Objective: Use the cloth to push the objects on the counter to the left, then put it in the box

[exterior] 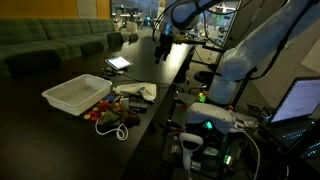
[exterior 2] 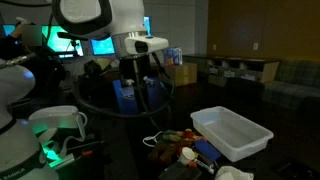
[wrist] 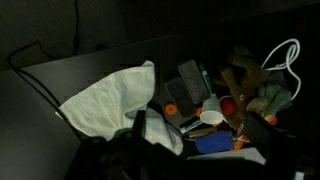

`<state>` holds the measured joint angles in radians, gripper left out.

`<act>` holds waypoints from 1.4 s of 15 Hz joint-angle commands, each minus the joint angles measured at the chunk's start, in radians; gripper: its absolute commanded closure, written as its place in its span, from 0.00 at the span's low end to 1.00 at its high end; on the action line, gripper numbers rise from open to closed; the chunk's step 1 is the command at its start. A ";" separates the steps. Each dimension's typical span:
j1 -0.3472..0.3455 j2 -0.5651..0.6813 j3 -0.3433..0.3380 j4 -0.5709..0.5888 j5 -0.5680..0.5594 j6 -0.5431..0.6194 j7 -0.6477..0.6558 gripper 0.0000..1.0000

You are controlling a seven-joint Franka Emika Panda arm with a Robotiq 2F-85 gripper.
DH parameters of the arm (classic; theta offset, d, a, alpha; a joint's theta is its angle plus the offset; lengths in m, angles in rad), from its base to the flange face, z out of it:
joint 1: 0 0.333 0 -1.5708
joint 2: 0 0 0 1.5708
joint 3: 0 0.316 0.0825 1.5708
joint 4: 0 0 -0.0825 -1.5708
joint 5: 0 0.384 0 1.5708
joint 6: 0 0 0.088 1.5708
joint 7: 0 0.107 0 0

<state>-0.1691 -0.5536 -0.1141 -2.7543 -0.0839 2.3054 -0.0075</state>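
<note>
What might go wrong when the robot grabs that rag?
The cloth lies right against the toys, so the gripper may pinch one too. The white cord loops by them and might snag or drag pieces when pushed.

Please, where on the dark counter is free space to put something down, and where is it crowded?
Apart from a black cable, bare counter lies between the tablet and the cloth. Crowded: the small objects beside the white bin.
</note>
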 commanded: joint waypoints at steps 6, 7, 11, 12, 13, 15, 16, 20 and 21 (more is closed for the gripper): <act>-0.002 0.029 0.011 0.022 -0.007 0.000 0.012 0.00; -0.002 0.047 0.008 0.032 -0.008 0.007 0.007 0.00; -0.003 0.190 -0.021 0.114 -0.015 0.071 -0.045 0.00; 0.003 0.245 -0.035 0.145 -0.010 0.101 -0.074 0.00; 0.008 0.293 -0.042 0.173 -0.005 0.126 -0.093 0.00; 0.017 0.407 -0.055 0.223 0.002 0.207 -0.147 0.00; 0.022 0.466 -0.061 0.245 0.011 0.248 -0.184 0.00; 0.003 0.719 -0.073 0.381 0.096 0.369 -0.380 0.00; -0.011 0.782 -0.058 0.411 0.108 0.405 -0.401 0.00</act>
<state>-0.1675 0.0342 -0.1777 -2.4737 -0.0423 2.6373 -0.2920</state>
